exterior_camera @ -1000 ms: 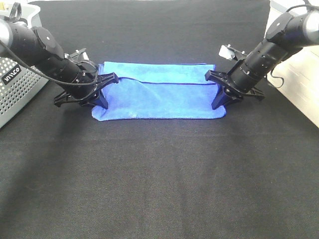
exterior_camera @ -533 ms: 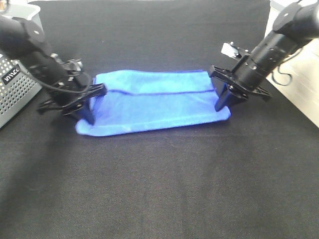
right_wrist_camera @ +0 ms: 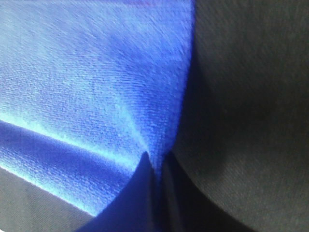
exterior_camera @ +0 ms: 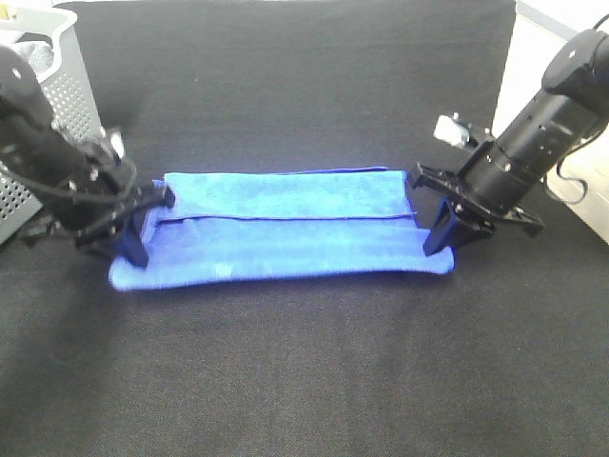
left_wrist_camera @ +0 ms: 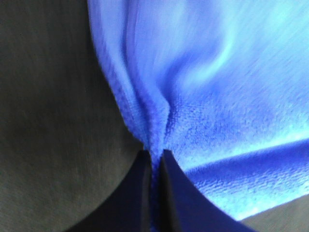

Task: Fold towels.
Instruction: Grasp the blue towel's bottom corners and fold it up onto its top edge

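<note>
As it lies on the black table (exterior_camera: 304, 381), the blue towel (exterior_camera: 285, 238) forms a flat strip, its long axis running side to side, with one end pointing toward the basket (exterior_camera: 67, 95). Near edge slightly wavy. A folded flap with a darker hem covers the far half. The left gripper (exterior_camera: 131, 251) is clamped on the corner nearer the basket. The right gripper (exterior_camera: 440, 244) is clamped on the corner at the end away from the basket.

No readable text, label, brand or number visible in any view.
</note>
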### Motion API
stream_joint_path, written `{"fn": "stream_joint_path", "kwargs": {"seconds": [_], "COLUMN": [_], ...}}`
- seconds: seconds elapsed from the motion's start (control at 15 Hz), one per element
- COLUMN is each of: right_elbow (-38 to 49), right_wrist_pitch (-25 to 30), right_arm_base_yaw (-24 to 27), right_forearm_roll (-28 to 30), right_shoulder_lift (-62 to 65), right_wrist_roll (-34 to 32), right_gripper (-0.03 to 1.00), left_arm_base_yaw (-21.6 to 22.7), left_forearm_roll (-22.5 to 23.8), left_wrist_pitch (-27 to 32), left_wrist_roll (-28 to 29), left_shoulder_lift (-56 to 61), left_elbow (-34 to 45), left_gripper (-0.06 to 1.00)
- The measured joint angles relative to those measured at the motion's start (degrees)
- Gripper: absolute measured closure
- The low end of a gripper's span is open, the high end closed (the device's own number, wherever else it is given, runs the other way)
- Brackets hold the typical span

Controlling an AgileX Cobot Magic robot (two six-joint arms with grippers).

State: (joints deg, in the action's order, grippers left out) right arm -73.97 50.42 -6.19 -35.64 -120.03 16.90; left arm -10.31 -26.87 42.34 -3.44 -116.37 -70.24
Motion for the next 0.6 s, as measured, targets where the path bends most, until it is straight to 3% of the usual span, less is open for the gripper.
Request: {"fn": "stream_joint_path", "kwargs": {"seconds": [0.27, 0.4, 0.6], "right_elbow": [-11.97, -21.2, -31.57], "right_wrist_pitch": [0.23, 2.12, 3.72], "right_arm_base_yaw": [0.0, 0.0, 0.0], "right_forearm_roll": [0.06, 0.29, 0.29], "right_shoulder_lift": [-2.92, -7.73, -14.15], "right_wrist_roll": [0.92, 0.52, -0.52], "right_gripper": [0.97, 0.97, 0.97], "left_arm_base_yaw": [0.06, 0.06, 0.06], "left_forearm_roll": [1.03, 3.78, 5.84], "left_wrist_pitch": [-2.35, -2.18, -2.12], "left_wrist_roll": [5.56, 8.71, 9.91], "left_shoulder_lift": [-1.66, -5.9, -11.57], "left_elbow": [-9.57, -17.42, -25.78], "left_gripper": [0.92, 0.92, 0.92]}}
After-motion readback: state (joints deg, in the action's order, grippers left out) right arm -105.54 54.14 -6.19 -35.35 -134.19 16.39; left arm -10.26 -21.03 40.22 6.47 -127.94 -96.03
